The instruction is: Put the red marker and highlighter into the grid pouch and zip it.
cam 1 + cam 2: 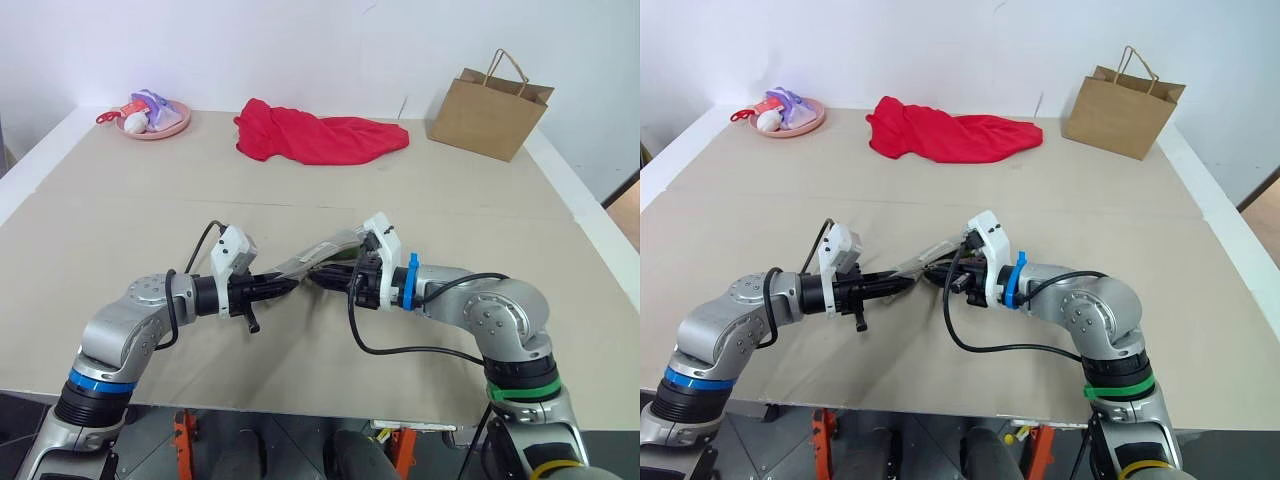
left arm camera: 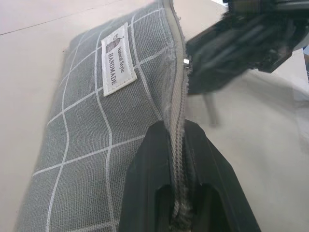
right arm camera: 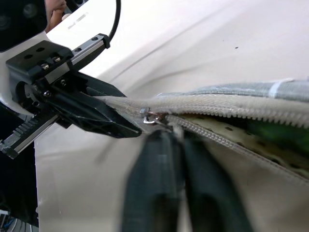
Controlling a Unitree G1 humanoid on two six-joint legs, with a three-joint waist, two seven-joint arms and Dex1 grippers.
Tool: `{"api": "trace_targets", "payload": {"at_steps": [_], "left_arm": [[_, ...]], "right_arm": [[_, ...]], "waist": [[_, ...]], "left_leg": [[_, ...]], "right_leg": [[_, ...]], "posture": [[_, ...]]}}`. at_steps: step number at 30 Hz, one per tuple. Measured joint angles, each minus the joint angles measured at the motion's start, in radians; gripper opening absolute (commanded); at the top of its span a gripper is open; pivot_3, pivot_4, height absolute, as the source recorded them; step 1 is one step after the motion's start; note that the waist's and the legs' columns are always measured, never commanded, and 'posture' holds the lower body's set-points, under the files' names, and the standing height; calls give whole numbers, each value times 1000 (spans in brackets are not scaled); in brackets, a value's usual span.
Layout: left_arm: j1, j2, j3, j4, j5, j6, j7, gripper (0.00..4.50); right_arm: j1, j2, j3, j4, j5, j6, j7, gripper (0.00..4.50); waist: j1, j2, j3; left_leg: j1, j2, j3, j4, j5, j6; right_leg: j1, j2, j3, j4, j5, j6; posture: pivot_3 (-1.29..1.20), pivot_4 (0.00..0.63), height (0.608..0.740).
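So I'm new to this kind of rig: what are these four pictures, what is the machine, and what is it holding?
It is a humanoid robot with two arms, each ending in a two-fingered black gripper. The two wide pictures come from cameras in its head, looking down over a table. The two close-ups come from cameras on its wrists.

The left gripper is shut on one end of the grid pouch, pinching its zipper edge. The right gripper is shut at the zipper pull. The zipper is still open past the pull, and something green, probably the highlighter, shows inside.

Farther back on the table lie a red cloth, a brown paper bag and a pink dish with small items.
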Motion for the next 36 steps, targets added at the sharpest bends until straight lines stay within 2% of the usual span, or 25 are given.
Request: {"api": "trace_targets", "payload": {"at_steps": [9,11,13,18,26,27,30,31,34,36], "left_arm": [[2,-3,0,0,0,-13,0,0],[5,-5,0,0,0,-20,-3,0],[11,-7,-3,1,1,-30,-4,0],[24,-7,-6,10,3,-43,-4,0],[23,-12,-13,12,2,-48,-11,0],[23,-12,-13,13,2,-48,-12,0],[22,-10,-12,17,4,-48,-14,0],[21,-9,-13,19,8,-48,-18,0],[11,10,-17,37,27,-62,-32,0],[-5,15,-23,48,44,-77,-51,0]], "right_arm": [[-8,-45,4,-3,3,-3,66,56],[-7,-105,11,-8,-5,-16,103,56],[-7,-224,24,11,-57,-70,157,56],[3,-410,25,156,-204,-222,262,56],[17,-472,25,203,-256,-343,382,56],[17,-470,24,203,-260,-350,382,576],[31,-466,10,187,-259,-353,389,1387],[49,-466,1,150,-240,-337,398,1961],[100,-468,-12,61,-183,-293,432,3320],[122,-469,-26,46,-156,-268,442,3781]], "waist": [[0,0,0],[0,0,0],[3,0,0],[3,0,0],[0,0,1],[0,0,1],[1,0,1],[1,0,1],[2,0,1],[2,0,1]], "left_leg": [[0,0,0,0,0,0],[0,0,0,0,0,0],[-1,-2,2,0,0,0],[-1,-3,5,0,-1,1],[-1,-1,5,-1,-2,3],[-1,-1,5,-1,-2,3],[-1,-1,5,0,-2,3],[-1,-2,5,0,-2,3],[-1,-2,4,0,-2,3],[-1,-2,4,0,-2,3]], "right_leg": [[0,0,0,0,0,0],[0,-1,0,0,0,1],[0,-3,-1,-1,-1,2],[0,-4,2,-2,-1,3],[-1,-1,4,-2,-1,2],[-1,-2,4,-2,-1,2],[-1,-2,4,-2,-1,3],[-1,-3,4,-2,-1,3],[-1,-3,3,-2,-1,3],[-1,-3,4,-2,-1,3]], "posture": [[0,150,740],[0,150,740],[0,150,740],[0,150,740],[0,150,740],[0,150,740],[0,150,740],[0,150,740],[0,150,740],[0,150,740]]}}
